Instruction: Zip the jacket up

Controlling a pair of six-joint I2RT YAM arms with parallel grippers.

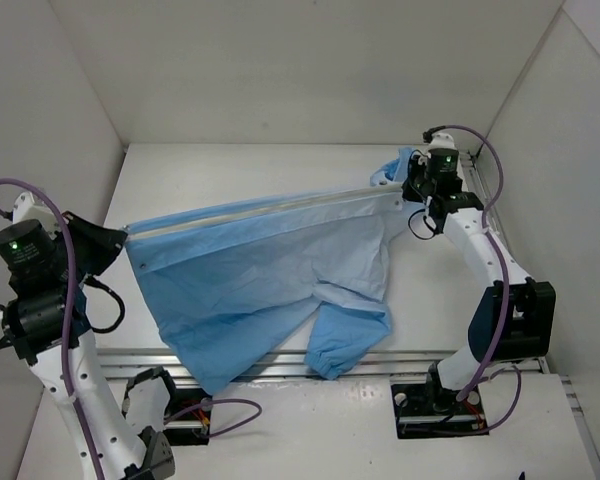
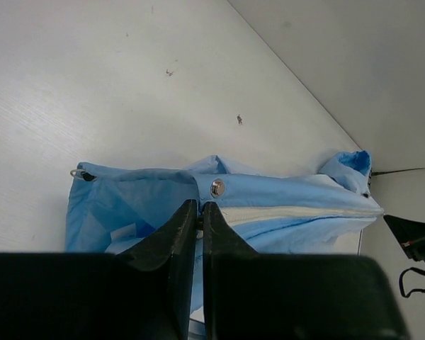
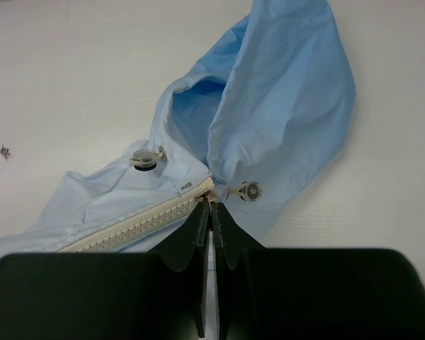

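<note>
The light blue jacket [image 1: 260, 270] lies pulled taut across the table between both grippers. Its pale zipper [image 1: 270, 207] runs in a straight line from left to right. My left gripper [image 1: 123, 236] is shut on the jacket's bottom edge beside a snap [image 2: 217, 188]; in the left wrist view its tips [image 2: 199, 207] pinch the fabric where the zipper [image 2: 290, 212] begins. My right gripper [image 1: 404, 196] is shut on the zipper's top end [image 3: 211, 205] below the hood [image 3: 283, 106]. The zipper teeth [image 3: 142, 223] are meshed right up to the tips, which hide the slider.
White enclosure walls stand close on the left, back and right. A sleeve [image 1: 345, 340] and the jacket's lower part drape over the metal rail [image 1: 430, 362] at the near edge. Two snaps [image 3: 147, 158] [image 3: 251, 191] flank the zipper top.
</note>
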